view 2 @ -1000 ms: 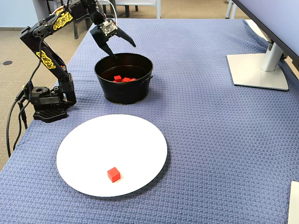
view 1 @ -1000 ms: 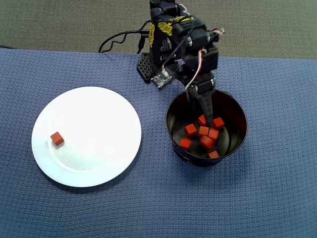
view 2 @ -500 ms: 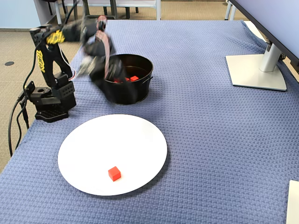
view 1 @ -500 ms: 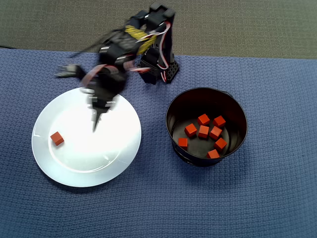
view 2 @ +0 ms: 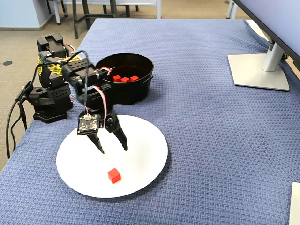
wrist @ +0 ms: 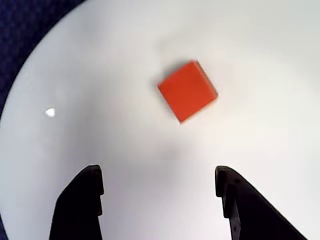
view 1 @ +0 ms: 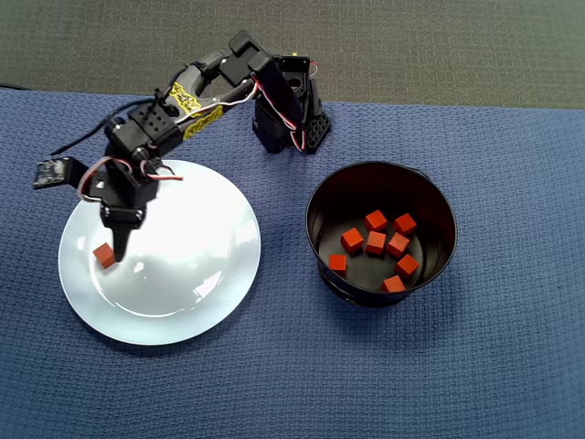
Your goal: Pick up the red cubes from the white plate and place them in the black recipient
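Note:
One red cube (view 1: 103, 255) lies alone on the left part of the white plate (view 1: 192, 229). My gripper (view 1: 122, 247) hovers just right of it in the overhead view, open and empty. In the wrist view the cube (wrist: 187, 91) sits on the plate (wrist: 100, 75) ahead of the gripper (wrist: 159, 175), clear of both fingertips. The fixed view shows the gripper (view 2: 113, 150) spread above the plate (view 2: 145, 140), with the cube (view 2: 114, 175) a little nearer the camera. The black recipient (view 1: 320, 197) holds several red cubes (view 1: 376, 242).
A blue woven cloth (view 1: 292, 384) covers the table. The arm's base (view 2: 47, 105) stands at the table's edge beside the black recipient (view 2: 126, 93). A monitor stand (view 2: 258, 70) is far right in the fixed view. A white object (view 2: 295, 201) shows at the bottom right corner.
The arm has swung from over the black recipient across to the plate and come down near the lone cube. The gripper stays open.

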Controlling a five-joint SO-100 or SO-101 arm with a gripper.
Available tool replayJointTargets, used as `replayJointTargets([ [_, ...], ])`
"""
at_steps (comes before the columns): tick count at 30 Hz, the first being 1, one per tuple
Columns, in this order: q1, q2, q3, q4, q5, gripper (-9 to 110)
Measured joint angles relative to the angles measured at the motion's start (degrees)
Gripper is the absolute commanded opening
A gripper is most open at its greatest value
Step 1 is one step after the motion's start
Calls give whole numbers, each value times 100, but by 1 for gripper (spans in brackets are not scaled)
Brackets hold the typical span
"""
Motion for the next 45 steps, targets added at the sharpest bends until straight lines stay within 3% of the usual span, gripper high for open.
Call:
replayJointTargets([
  [6,264,0,1380,-2215,-2118,24],
  [10,316,0,2074,-3270,-2707,24],
  [29,237,237,2610,-3533,-2751,23],
  [45,62,-35,2610,-3674,-2646,14],
])
